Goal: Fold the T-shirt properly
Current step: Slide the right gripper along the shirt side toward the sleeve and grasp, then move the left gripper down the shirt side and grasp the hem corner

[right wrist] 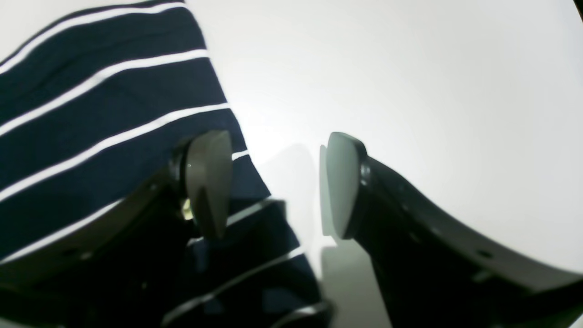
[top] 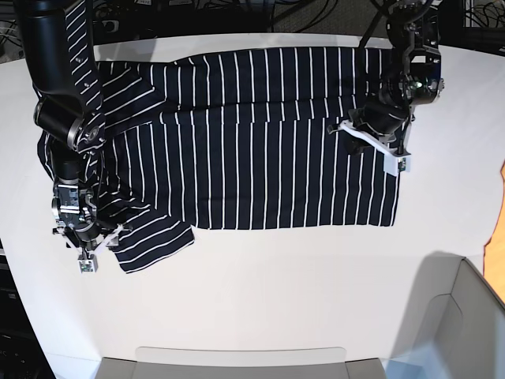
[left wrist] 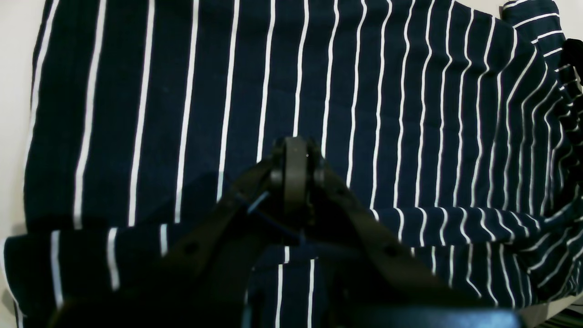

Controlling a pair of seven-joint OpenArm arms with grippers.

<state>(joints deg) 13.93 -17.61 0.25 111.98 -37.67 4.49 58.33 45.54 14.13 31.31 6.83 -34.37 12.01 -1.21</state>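
The T-shirt (top: 260, 158), dark navy with thin white stripes, lies spread across the white table (top: 276, 292). One sleeve (top: 154, 241) is bunched at the near left. My left gripper (left wrist: 295, 157) is shut, its tips high over the shirt's body (left wrist: 364, 114); a folded layer crosses beneath it and no cloth shows between the tips. In the base view it (top: 377, 136) is over the shirt's right part. My right gripper (right wrist: 273, 187) is open and straddles the sleeve's edge (right wrist: 114, 136): one finger (right wrist: 207, 182) is over cloth, the other (right wrist: 341, 182) over bare table. It also shows in the base view (top: 83, 251).
A grey box (top: 465, 324) stands at the near right corner, and a grey tray edge (top: 237, 365) runs along the front. An orange object (top: 501, 213) shows at the right edge. Cables and equipment (top: 237, 12) lie behind the table's far edge.
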